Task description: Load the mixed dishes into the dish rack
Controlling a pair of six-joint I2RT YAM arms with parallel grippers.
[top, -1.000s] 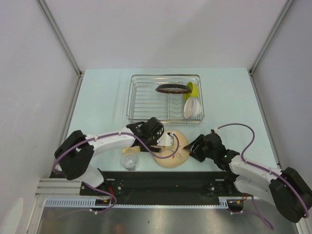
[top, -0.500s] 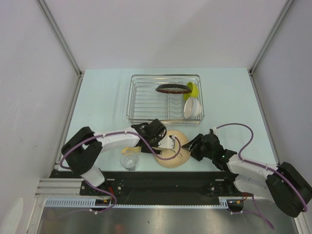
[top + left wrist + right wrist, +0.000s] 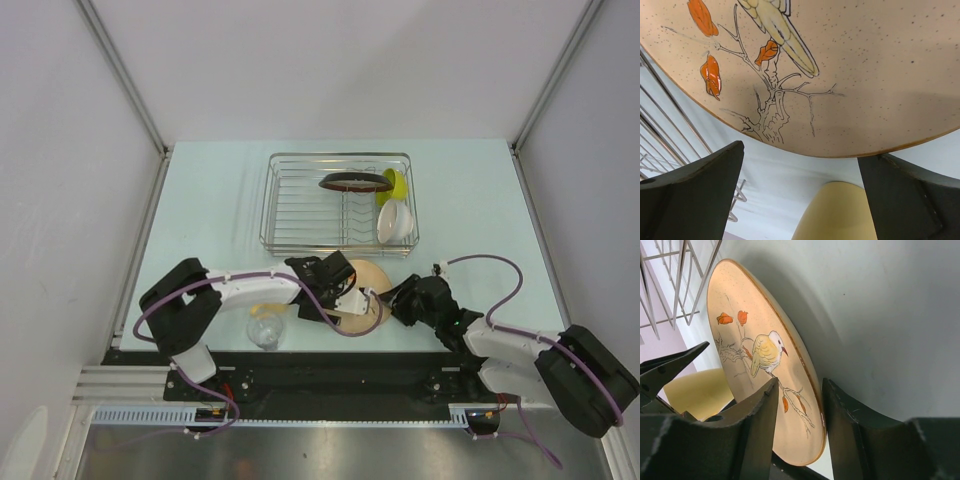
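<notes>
Small clear glass (image 3: 266, 331) and cream-yellow mug (image 3: 840, 212) sit on the worktop (image 3: 215, 200) near the front, left of centre. Left hand (image 3: 800, 154) is just right of them, fingers spread wide, gripping nothing, the plate's rim just past its tips. Beige patterned plate (image 3: 760, 352) is speckled with a brown rim, a yellow-white bird, a bare branch and orange leaves; it's lying about flat on the worktop in front of the dish rack (image 3: 340, 155), not in it, and the right hand (image 3: 800, 385) is closing on its rim between both fingers.
</notes>
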